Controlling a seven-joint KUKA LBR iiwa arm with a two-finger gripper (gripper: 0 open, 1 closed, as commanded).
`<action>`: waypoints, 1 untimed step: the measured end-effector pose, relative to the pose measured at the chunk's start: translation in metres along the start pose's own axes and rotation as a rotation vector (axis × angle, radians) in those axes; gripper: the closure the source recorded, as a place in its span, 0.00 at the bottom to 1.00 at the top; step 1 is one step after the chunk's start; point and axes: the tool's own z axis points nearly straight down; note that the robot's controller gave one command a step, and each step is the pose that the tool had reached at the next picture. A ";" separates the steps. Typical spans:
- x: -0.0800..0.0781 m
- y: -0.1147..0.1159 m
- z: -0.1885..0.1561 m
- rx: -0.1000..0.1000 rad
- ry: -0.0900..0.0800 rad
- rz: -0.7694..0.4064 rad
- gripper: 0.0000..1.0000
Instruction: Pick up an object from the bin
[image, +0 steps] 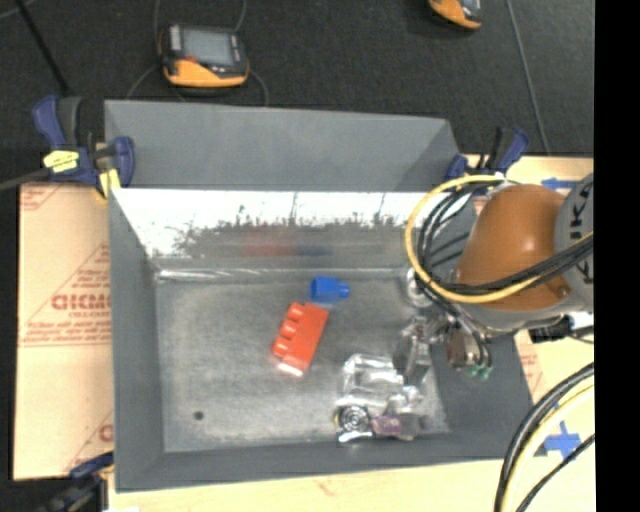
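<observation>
Dark floor (330, 50), possibly carpet

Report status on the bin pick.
Gripper low, right side of bin, just above clear shiny clutter. Orange block, small blue piece apart toward centre, not in the way.

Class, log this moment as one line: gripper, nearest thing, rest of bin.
gripper: low, right side of bin, beside clear shiny heap | orange brick: centre, untouched | blue block: just beyond brick, untouched
</observation>
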 end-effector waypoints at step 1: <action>0.001 0.000 0.004 0.001 0.006 -0.003 0.00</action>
